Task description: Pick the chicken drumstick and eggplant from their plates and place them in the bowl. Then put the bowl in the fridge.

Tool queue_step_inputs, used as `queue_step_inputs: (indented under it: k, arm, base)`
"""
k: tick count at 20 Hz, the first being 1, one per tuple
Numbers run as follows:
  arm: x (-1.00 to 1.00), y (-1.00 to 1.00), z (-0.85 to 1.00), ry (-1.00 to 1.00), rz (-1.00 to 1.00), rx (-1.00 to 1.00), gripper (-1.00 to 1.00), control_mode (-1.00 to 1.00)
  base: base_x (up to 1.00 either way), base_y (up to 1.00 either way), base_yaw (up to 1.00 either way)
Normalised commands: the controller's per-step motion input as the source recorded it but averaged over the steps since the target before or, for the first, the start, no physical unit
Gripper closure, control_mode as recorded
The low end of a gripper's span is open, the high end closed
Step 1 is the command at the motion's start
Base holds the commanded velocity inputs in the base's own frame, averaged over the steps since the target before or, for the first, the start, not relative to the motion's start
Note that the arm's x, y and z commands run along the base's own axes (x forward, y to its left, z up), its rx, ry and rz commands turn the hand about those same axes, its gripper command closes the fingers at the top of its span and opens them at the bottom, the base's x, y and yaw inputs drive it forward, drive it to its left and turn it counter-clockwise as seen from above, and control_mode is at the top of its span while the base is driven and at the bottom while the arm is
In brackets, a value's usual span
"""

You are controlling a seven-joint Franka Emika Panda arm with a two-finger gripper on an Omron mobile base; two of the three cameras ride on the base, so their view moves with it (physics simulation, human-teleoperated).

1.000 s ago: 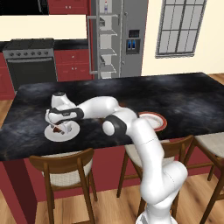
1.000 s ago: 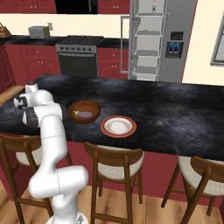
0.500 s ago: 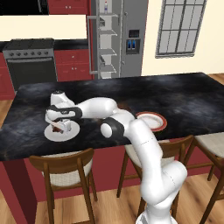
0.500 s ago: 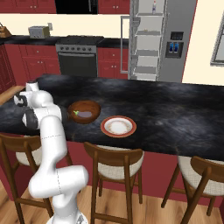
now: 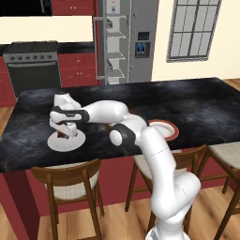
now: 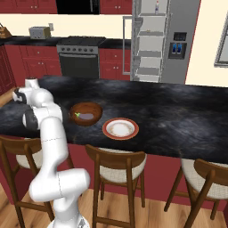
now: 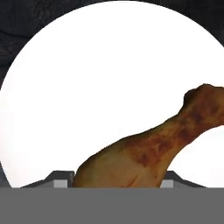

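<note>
The chicken drumstick (image 7: 148, 153) is gripped at its thick end by the hand (image 5: 64, 132), low over the white plate (image 7: 87, 87). Next a lift is judged necessary, then carriage to the bowl (image 6: 85, 113).

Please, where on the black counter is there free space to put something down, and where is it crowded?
The counter lies bare from the red-rimmed plate rightward to its far end, and along the back edge facing the fridge. It is crowded at the left: the gripper over the drumstick on the white plate, then the bowl beside the red-rimmed plate.
</note>
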Motion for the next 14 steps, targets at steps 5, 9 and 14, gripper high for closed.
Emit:
queue_step_inputs:
  k: [5,9,14]
  arm:
    - [-0.23,-0.41,0.44,0.0,0.0,0.04,1.0,-1.0]
    - [-0.22,-0.58,0.31,-0.02,0.0,0.0,1.0,-1.0]
    - [-0.1,-0.71,0.17,0.0,0.0,0.0,1.0,-1.0]
  base:
    - [0.0,0.0,0.0]
    - [0.0,0.0,0.0]
    - [0.0,0.0,0.0]
